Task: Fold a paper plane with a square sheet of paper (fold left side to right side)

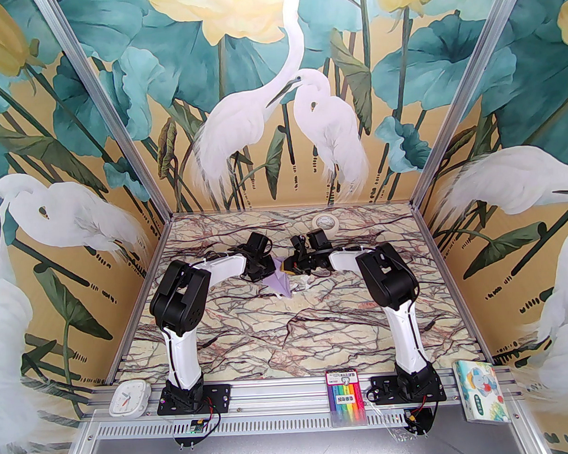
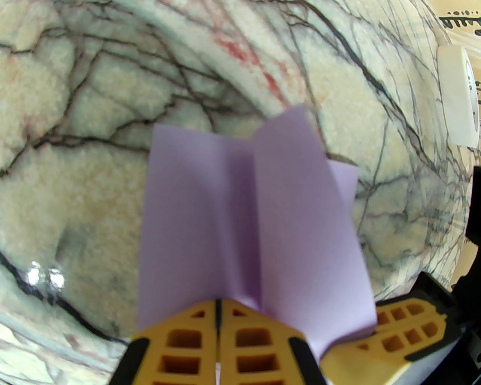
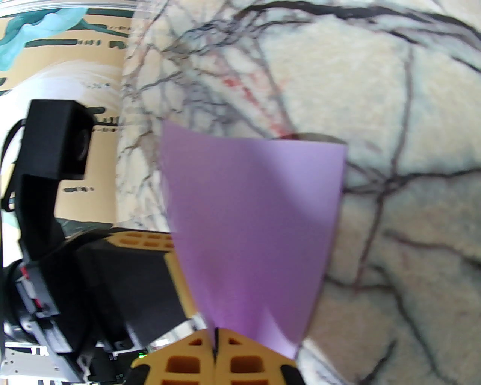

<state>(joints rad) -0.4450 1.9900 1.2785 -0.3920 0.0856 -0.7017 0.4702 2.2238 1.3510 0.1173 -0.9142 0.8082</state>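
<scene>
- Lavender plane (image 1: pixel 282 281), where's it sitting?
- middle of the bench (image 1: pixel 316 323), towards the far half, right between the two claws; crease running down its middle
- claws spread or what?
- nope; left claw (image 2: pixel 218 305) is pressed together on one end of the plane; right claw (image 3: pixel 215 332) pinches it too, fingers tight; both just beside each other
- anything else around?
- tape roll (image 1: pixel 325 221) by the far edge, well apart from it
</scene>
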